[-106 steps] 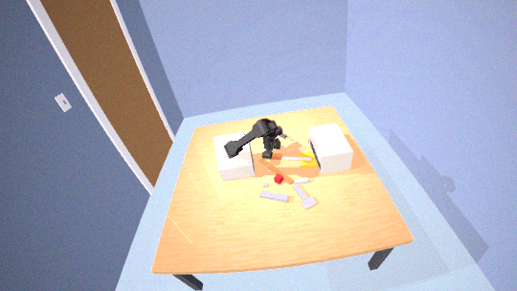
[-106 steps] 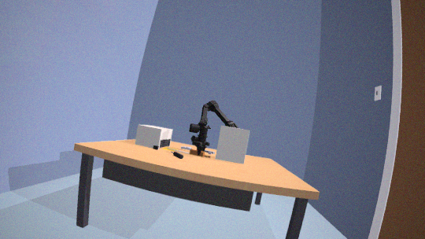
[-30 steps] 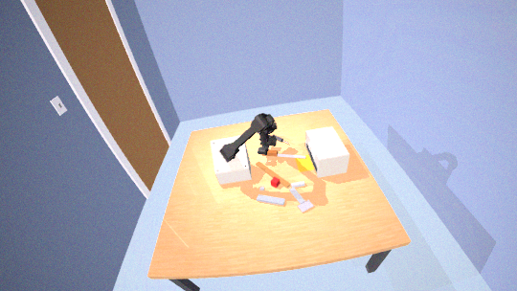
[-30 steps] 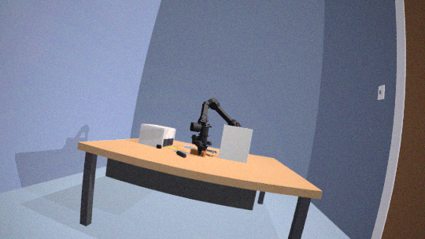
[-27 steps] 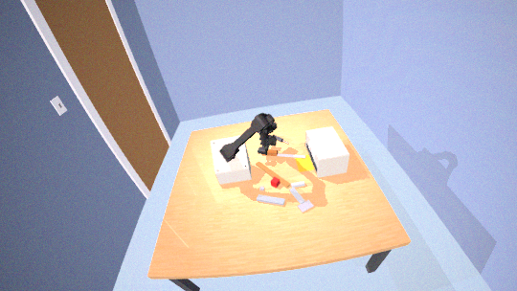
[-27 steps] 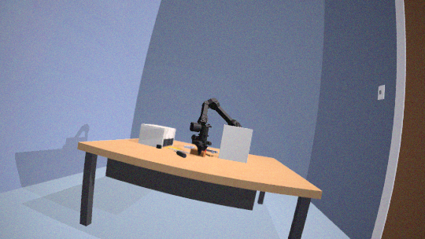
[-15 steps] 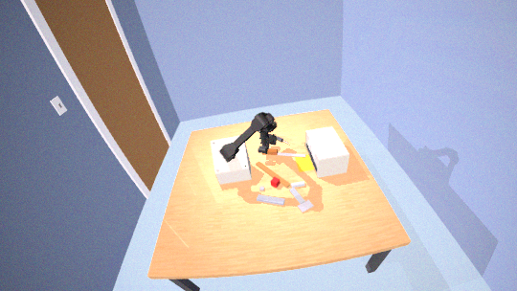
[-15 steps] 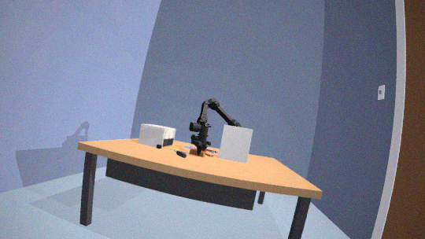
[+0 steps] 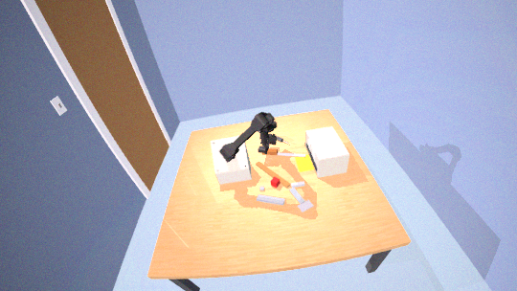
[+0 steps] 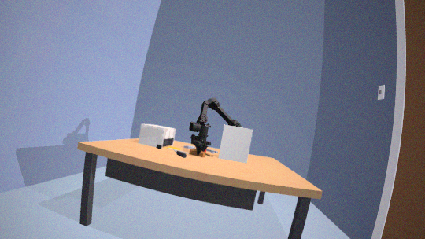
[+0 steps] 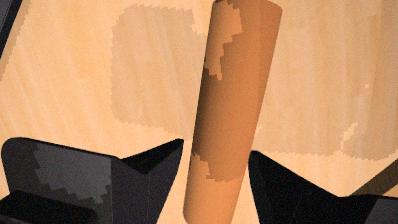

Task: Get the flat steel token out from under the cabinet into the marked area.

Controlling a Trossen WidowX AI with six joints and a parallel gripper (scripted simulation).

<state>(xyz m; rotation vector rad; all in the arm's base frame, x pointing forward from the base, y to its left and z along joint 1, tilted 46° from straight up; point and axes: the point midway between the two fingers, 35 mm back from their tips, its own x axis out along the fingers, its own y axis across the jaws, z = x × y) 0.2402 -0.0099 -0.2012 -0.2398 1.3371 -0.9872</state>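
The wooden surface (image 9: 215, 230) (image 10: 275, 173) (image 11: 60, 100) carries the white cabinet (image 9: 330, 148) (image 10: 153, 135), on the right from above, with the yellow marked area (image 9: 304, 164) (image 10: 172, 148) on its left side. The tool (image 9: 264, 151) (image 10: 200, 154) (image 11: 216, 151) is partway open, a gap on either side of the orange handle (image 9: 272, 151) (image 11: 235, 90), and grips nothing. The handle's pale shaft (image 9: 292, 155) reaches right, ending about the marked area's far edge.

No steel token shows; it may be under the cabinet, though the views are too coarse to say. If the fingers lift or turn before spreading wider, one could catch the round handle and roll it, swinging the shaft into the cabinet or, if the token is nearby, against it.
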